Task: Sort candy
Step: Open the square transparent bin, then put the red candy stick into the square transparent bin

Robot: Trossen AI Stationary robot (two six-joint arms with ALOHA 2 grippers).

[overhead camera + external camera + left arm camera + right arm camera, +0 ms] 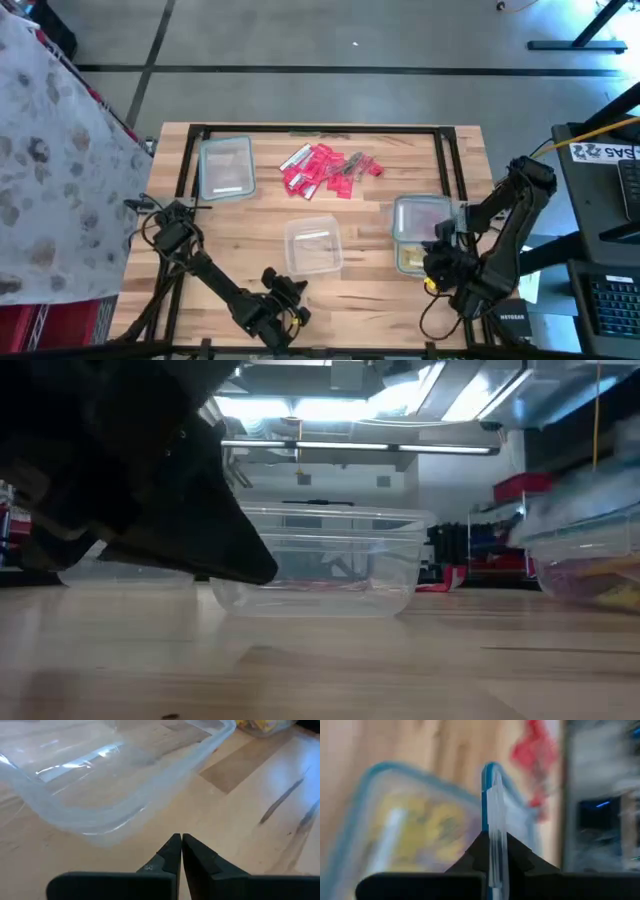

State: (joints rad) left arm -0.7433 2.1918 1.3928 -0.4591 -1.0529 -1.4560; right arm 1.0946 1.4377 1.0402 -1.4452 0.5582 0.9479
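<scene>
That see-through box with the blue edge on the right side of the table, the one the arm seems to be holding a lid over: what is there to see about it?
The blue-rimmed container is a clear rectangular plastic tub with a blue band along its rim. It sits near the table's right edge, apart from the other tubs. Yellow candy lies inside, at the end nearest the arm. The right gripper is shut on the edge of a separate blue-edged lid over the tub, one finger on each side. In the right wrist view the tub looks tilted and blurred.
</scene>
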